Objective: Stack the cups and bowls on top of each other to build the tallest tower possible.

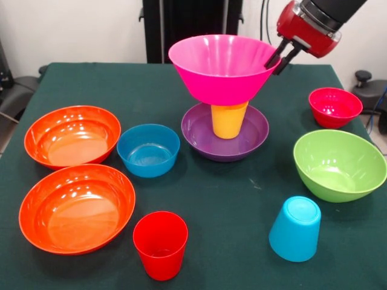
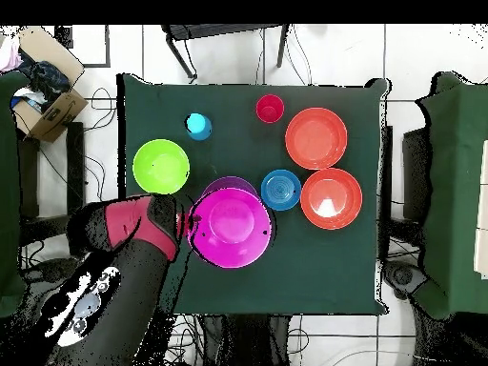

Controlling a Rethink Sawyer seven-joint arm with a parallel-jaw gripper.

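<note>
My gripper (image 1: 282, 58) (image 2: 192, 225) is shut on the right rim of the large magenta bowl (image 1: 221, 66) (image 2: 229, 229). The bowl's base meets the top of the yellow cup (image 1: 228, 121), which stands upright inside the wide purple bowl (image 1: 198, 138) (image 2: 229, 180). Whether the magenta bowl rests on the cup or hovers just over it, I cannot tell. In the overhead view the magenta bowl hides the yellow cup and most of the purple bowl.
Two orange bowls (image 1: 72, 136) (image 1: 77, 208) and a small blue bowl (image 1: 148, 151) lie left. A red cup (image 1: 160, 244) stands upright at the front. An inverted light blue cup (image 1: 295, 229), a lime green bowl (image 1: 338, 164) and a small crimson bowl (image 1: 334, 107) sit right.
</note>
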